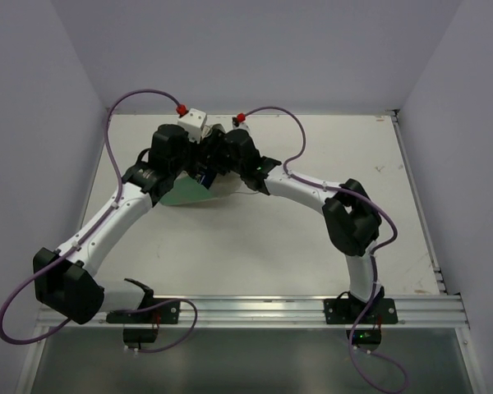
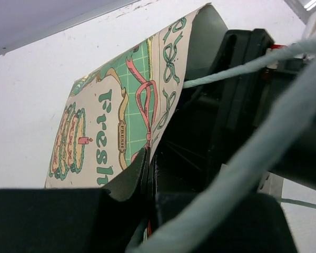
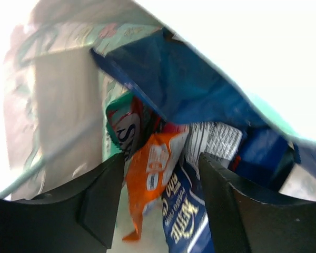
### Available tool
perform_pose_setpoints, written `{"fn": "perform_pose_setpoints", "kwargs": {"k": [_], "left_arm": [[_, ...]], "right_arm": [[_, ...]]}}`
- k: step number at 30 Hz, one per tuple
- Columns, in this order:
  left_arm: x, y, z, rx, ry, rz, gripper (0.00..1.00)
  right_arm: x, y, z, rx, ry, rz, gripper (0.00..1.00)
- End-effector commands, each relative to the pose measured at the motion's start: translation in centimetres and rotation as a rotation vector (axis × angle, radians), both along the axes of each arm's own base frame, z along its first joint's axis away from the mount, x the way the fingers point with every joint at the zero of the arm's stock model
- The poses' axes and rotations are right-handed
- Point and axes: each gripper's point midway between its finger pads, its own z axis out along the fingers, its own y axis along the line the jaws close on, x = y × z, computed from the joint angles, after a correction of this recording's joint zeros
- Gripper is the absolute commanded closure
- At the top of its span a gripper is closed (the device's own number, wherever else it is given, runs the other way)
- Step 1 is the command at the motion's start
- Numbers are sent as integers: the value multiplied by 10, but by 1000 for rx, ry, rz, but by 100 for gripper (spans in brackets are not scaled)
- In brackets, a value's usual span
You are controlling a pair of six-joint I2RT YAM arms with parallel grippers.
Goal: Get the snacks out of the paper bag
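Bases of both arms are sitting on the metal rail [image 1: 255,310] at the near edge of the white table [image 1: 329,246], with purple cables [image 1: 115,123] looping up off each side. From there the left arm [image 1: 107,222] and the right arm [image 1: 312,190] are stretching away from me and meeting over the far middle of the table. The paper bag [image 1: 187,194] is lying there, with only a patch of its mint-green side showing under the two wrists.

Up close on the left side, the left gripper [image 2: 149,163] is pinching the bag's wall, fingers pressed together on the paper edge. The printed panel with the word "Fresh", bows and a ribbon is rising away from it. A thin pale handle [image 2: 226,74] is running across the mouth, and the dark bulk of the other arm is filling the opening beside it.

On the right side, the right gripper [image 3: 160,161] is reaching into the bag with its fingers [image 3: 102,205] spread wide and gripping nothing. Just beyond the tips the snacks are lying jumbled together inside. An orange packet [image 3: 152,174] is sitting in the gap between the fingers. A dark blue packet [image 3: 184,216] is touching its right side. A greenish packet [image 3: 124,126] is standing behind to the left. Further in, another big dark blue packet [image 3: 189,84] is leaning across the top of the pile, under the pale inner wall.
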Motion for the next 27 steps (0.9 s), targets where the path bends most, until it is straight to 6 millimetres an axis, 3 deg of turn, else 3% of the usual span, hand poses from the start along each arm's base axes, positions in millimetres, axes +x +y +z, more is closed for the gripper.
{"fn": "perform_pose_setpoints", "kwargs": {"k": [1, 6, 7, 9, 10, 13, 16, 17, 18, 19, 20, 21, 23, 25, 27], "left_arm": [[-5, 1, 22, 9, -36, -24, 100], [-6, 2, 17, 16, -26, -26, 100], [-6, 3, 17, 19, -27, -20, 100], [-6, 5, 14, 25, -23, -12, 100], [-6, 8, 13, 32, -27, 3, 100], [-6, 11, 7, 38, -24, 22, 100], [-4, 19, -2, 57, -15, 62, 100], [-5, 20, -8, 65, -5, 69, 100], [-5, 21, -13, 70, 3, 76, 100], [-5, 23, -15, 72, 4, 83, 100], [-6, 24, -20, 78, 13, 86, 100], [-6, 24, -22, 79, 15, 88, 100], [-7, 25, -29, 86, 23, 91, 100], [-7, 25, -32, 86, 27, 90, 100], [-8, 24, -35, 69, 39, 95, 100]], "right_arm": [[12, 16, 28, 77, -38, -14, 39], [17, 23, 29, 66, -55, -5, 51], [17, 21, 31, 64, -60, -6, 62], [14, 18, 29, 45, -68, -4, 72], [13, 16, 30, 41, -76, -1, 84], [5, 7, 30, 20, -75, 21, 100], [-7, -17, 46, 32, -93, 47, 100], [-13, -28, 40, 16, -84, 51, 100], [-23, -40, 69, 41, -129, 71, 100], [-21, -55, 78, 41, -143, 55, 100], [-25, -69, 71, 22, -139, 51, 100], [-35, -82, 94, 35, -180, 73, 100], [-34, -111, 89, 10, -164, 60, 100], [-39, -132, 102, 17, -192, 83, 100], [-41, -144, 94, -8, -181, 98, 100]]}}
